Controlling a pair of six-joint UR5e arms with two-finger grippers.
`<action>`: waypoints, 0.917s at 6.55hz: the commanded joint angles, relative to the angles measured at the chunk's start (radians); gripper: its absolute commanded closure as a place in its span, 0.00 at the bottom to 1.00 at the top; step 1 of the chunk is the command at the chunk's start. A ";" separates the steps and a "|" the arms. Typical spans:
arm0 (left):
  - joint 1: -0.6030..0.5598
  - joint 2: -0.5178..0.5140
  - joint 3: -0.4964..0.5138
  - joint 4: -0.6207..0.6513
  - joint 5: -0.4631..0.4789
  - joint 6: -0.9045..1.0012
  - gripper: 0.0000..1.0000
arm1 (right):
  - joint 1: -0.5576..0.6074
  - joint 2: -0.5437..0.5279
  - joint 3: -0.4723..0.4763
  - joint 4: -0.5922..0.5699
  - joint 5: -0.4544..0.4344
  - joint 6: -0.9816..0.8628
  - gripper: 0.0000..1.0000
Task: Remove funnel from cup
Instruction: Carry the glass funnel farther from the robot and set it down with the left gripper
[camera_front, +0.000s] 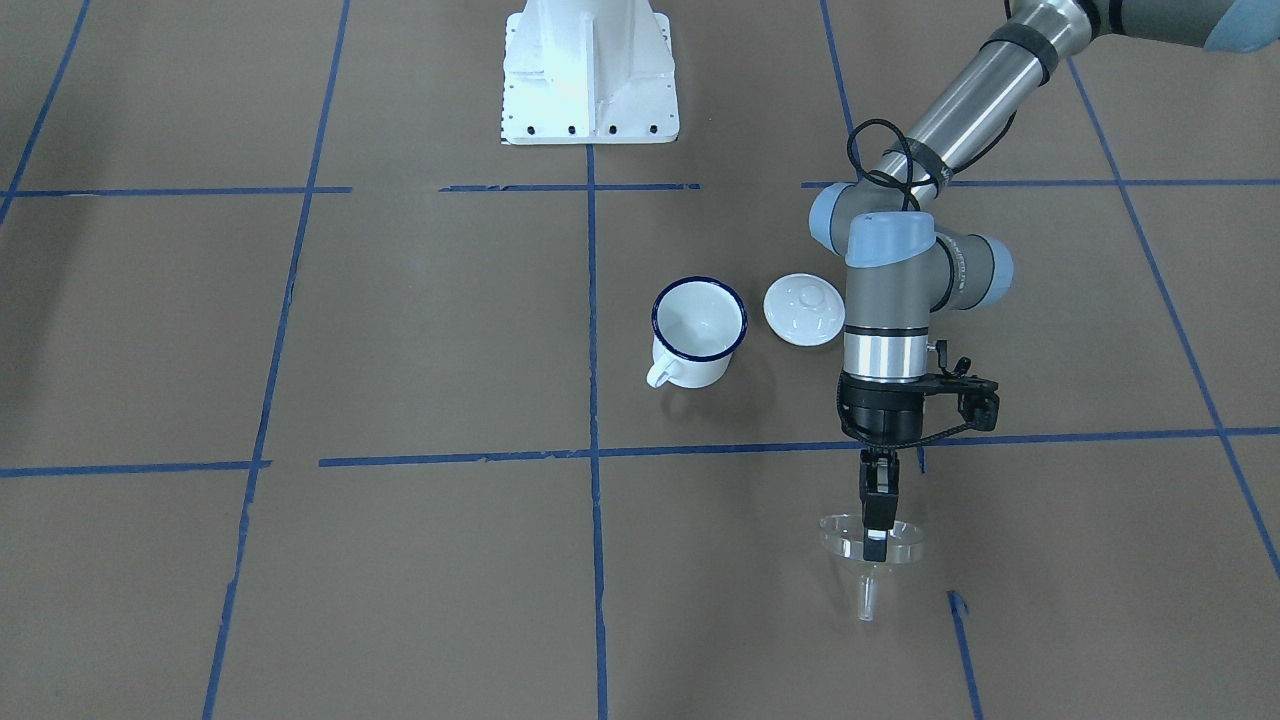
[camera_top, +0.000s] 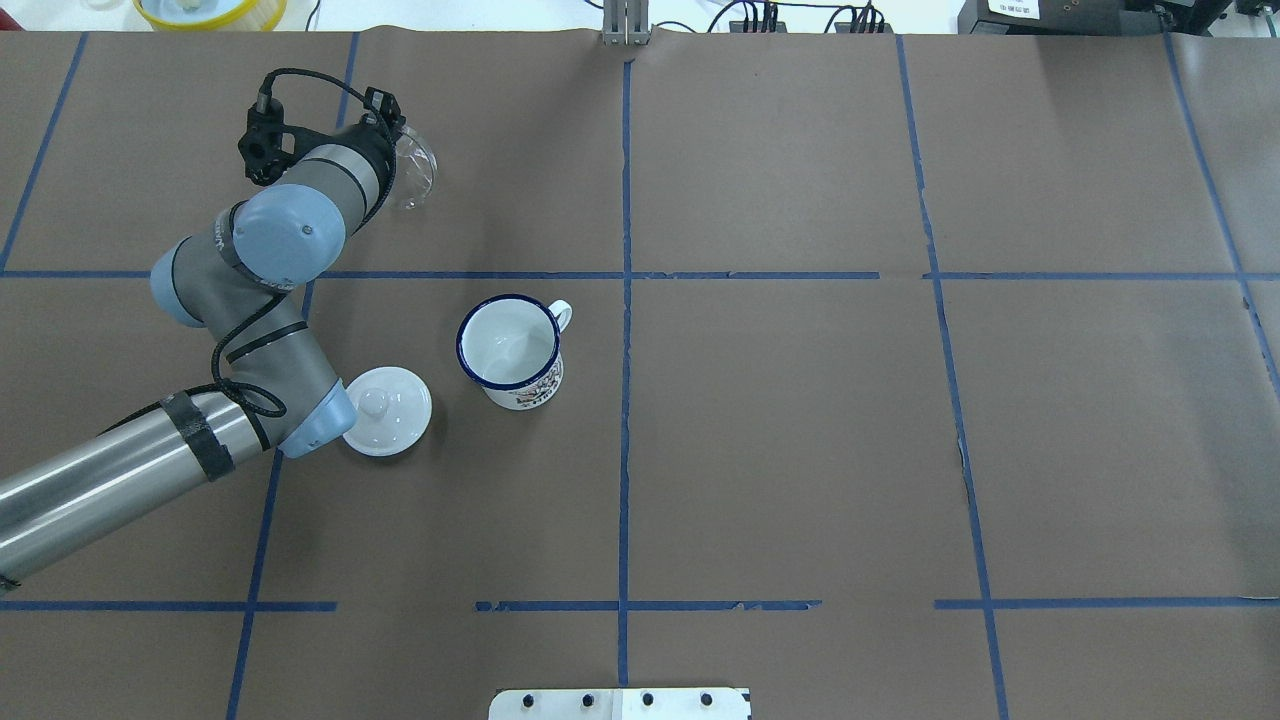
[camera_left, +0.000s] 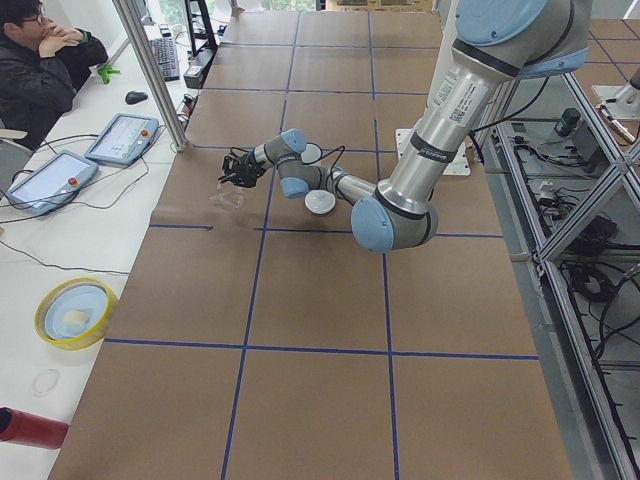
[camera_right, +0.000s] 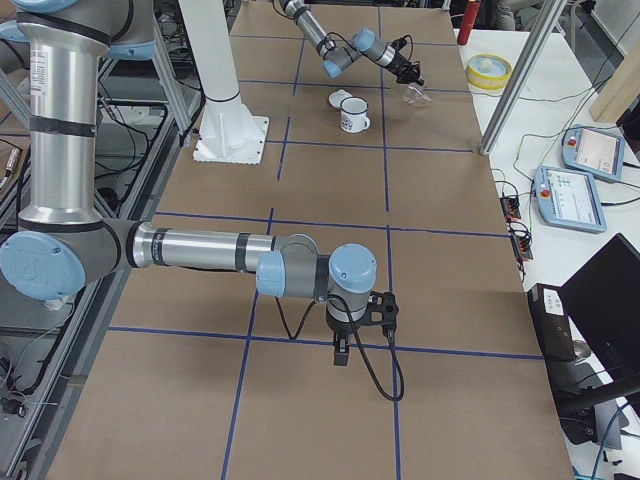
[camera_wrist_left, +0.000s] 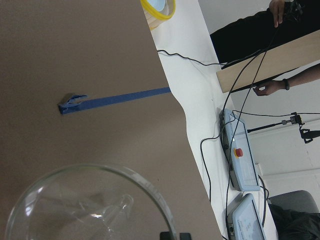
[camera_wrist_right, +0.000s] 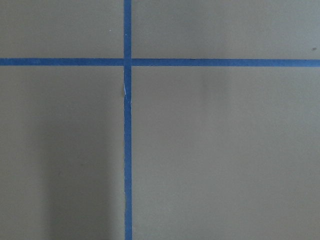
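Note:
The clear funnel (camera_front: 868, 548) is out of the cup and hangs by its rim from my left gripper (camera_front: 876, 538), spout down, close over the table near its far edge. The gripper is shut on the rim. The funnel also shows in the overhead view (camera_top: 416, 172) and fills the bottom of the left wrist view (camera_wrist_left: 90, 205). The white cup (camera_front: 698, 332) with the dark blue rim stands empty and upright mid-table (camera_top: 510, 350), well apart from the funnel. My right gripper (camera_right: 340, 352) shows only in the exterior right view, low over bare table; I cannot tell whether it is open or shut.
A white knobbed lid (camera_front: 804, 309) lies beside the cup, under my left arm's elbow (camera_top: 387, 410). The robot base plate (camera_front: 590, 70) is at the near side. Beyond the table's far edge are a yellow bowl (camera_wrist_left: 159, 7), cables and teach pendants (camera_wrist_left: 240, 155).

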 joint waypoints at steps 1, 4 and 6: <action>-0.003 0.000 -0.013 -0.002 -0.002 0.101 0.00 | 0.000 0.000 0.000 0.000 0.000 0.000 0.00; -0.056 0.072 -0.342 0.198 -0.323 0.458 0.00 | 0.000 0.000 0.000 0.000 0.000 0.000 0.00; -0.084 0.234 -0.629 0.450 -0.551 0.871 0.00 | 0.000 0.000 0.000 0.000 0.000 0.000 0.00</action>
